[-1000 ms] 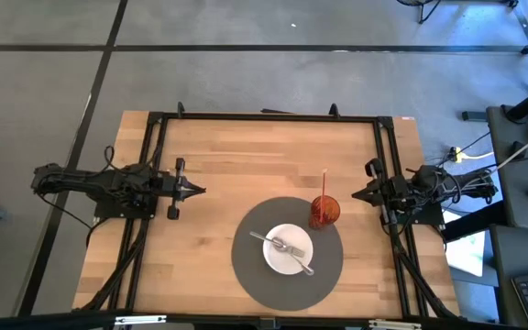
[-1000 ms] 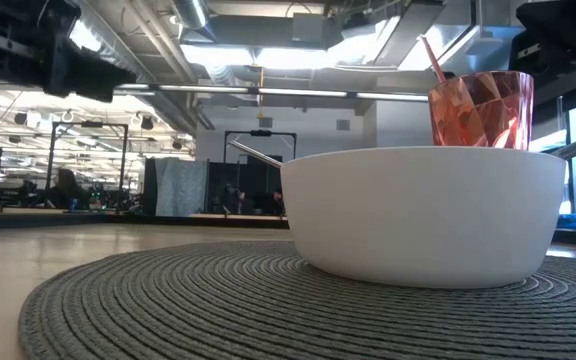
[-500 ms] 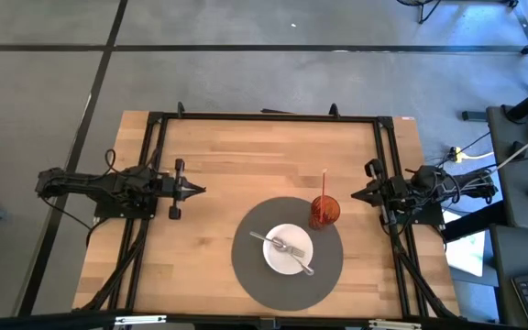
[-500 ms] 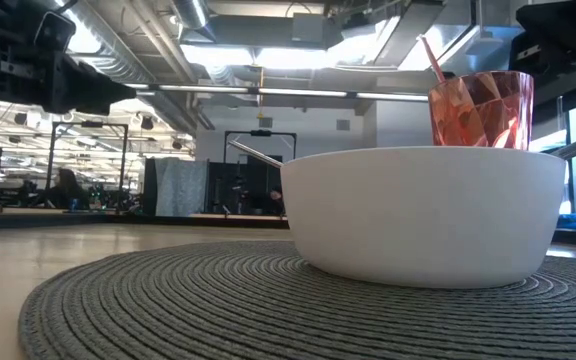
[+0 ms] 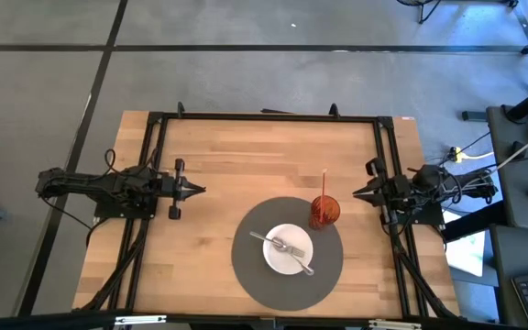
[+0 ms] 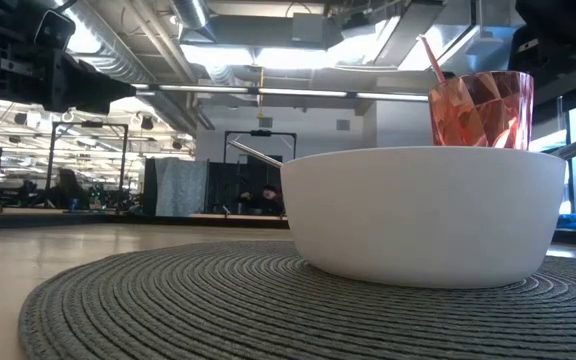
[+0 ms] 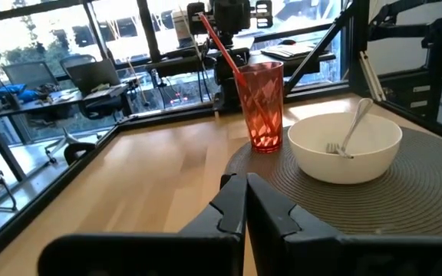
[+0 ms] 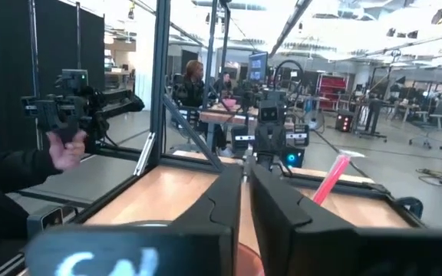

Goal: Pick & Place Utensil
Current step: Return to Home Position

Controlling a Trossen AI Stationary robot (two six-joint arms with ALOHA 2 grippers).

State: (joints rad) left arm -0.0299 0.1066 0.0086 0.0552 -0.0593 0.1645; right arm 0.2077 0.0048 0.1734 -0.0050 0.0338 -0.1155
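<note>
While the left gripper (image 5: 200, 190) and right gripper (image 5: 356, 192) hang well off the round table mat (image 5: 246, 270) on opposite sides, the high view shows the white bowl (image 5: 273, 260) at the mat's middle holding the silver spoon (image 5: 262, 239) and silver fork (image 5: 293, 247), and the red glass (image 5: 324, 213) on the mat's edge with the straw (image 5: 324, 183) in it. In the low view the bowl rests on the mat with the glass behind it. The left wrist view shows that arm's 2 fingers (image 7: 232, 203) pressed together on nothing, aimed toward the mat; the right gripper's 2 fingers are just starting to open, empty.
</note>
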